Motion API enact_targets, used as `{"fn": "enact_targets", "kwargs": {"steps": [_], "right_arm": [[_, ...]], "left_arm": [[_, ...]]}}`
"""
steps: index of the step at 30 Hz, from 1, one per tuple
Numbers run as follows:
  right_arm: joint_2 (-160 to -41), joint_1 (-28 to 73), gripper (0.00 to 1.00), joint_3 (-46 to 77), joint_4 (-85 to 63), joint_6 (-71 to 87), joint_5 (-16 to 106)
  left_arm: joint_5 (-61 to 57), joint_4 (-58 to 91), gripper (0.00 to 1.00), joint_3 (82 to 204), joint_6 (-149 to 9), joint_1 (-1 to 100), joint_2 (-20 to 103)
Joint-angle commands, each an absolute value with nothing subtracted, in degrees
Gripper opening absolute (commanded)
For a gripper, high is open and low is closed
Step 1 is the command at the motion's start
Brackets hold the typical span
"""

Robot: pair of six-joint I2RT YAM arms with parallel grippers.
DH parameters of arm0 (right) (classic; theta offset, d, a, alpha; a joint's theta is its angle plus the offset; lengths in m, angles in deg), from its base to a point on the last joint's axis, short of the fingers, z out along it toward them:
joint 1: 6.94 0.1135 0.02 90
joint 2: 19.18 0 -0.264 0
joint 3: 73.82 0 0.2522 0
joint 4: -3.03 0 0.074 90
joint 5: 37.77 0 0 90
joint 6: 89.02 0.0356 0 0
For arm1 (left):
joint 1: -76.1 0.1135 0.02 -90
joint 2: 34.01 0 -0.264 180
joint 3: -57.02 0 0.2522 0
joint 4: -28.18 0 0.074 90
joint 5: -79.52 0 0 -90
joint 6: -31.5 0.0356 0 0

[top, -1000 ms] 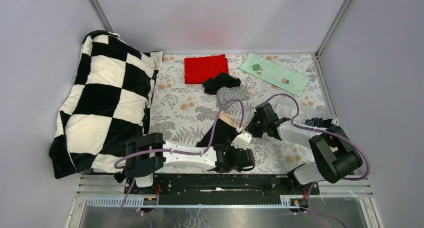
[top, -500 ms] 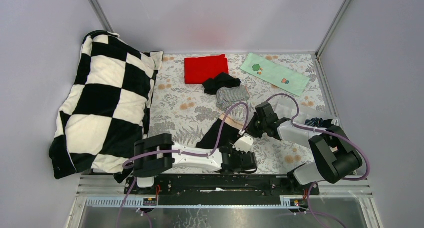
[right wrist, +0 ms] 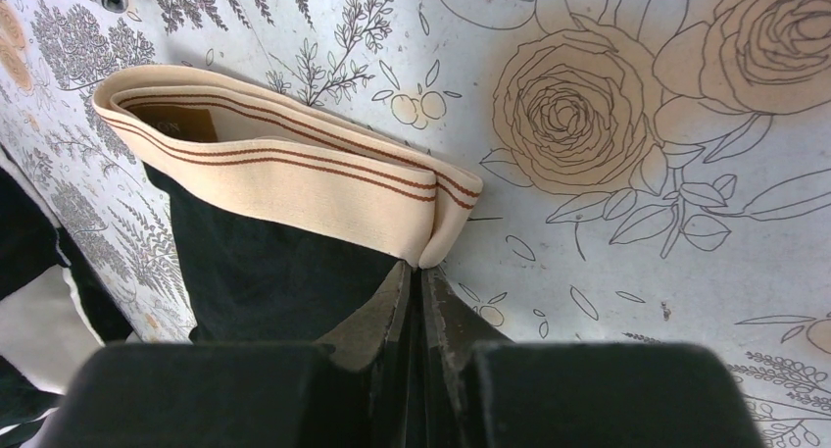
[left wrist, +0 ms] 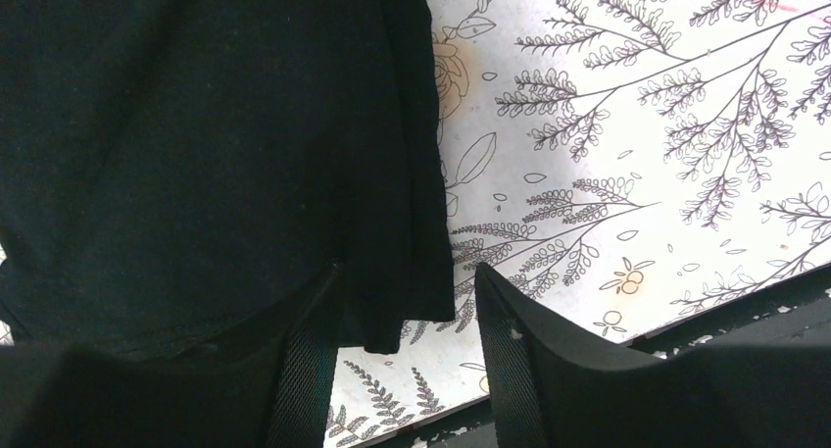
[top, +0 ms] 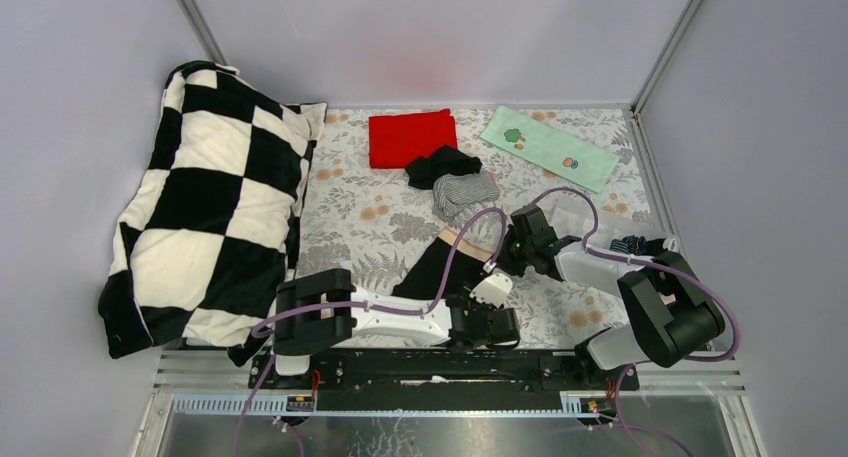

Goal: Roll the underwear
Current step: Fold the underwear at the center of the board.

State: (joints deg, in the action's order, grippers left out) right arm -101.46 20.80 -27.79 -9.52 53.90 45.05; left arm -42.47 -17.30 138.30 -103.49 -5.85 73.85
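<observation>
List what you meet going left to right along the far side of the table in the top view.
Pillow → red cloth → green cloth

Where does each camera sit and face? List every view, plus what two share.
Top external: overhead behind the robot, looking down on the floral sheet; left arm and right arm show.
Left wrist: looks down past the open left end effector at the black underwear.
Right wrist: faces the beige waistband the shut right end effector pinches.
Shared: all show that underwear.
</observation>
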Motion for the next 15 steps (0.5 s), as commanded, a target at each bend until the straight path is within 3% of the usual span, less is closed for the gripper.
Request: {"fn": "enact_targets", "kwargs": {"steps": [1,15], "right_arm": [[-100.14,20.98,0.11,-28.13,-8.96,53.31,44.8],[-100.1,20.99,0.1,-27.67,-9.24,53.1,44.94]], "left_arm": [[-44.45,-18.22,0.55,139.66,-102.82,-6.45,74.71],[-43.11,-17.22,0.21,139.9,-101.5,-6.96,75.27]]}}
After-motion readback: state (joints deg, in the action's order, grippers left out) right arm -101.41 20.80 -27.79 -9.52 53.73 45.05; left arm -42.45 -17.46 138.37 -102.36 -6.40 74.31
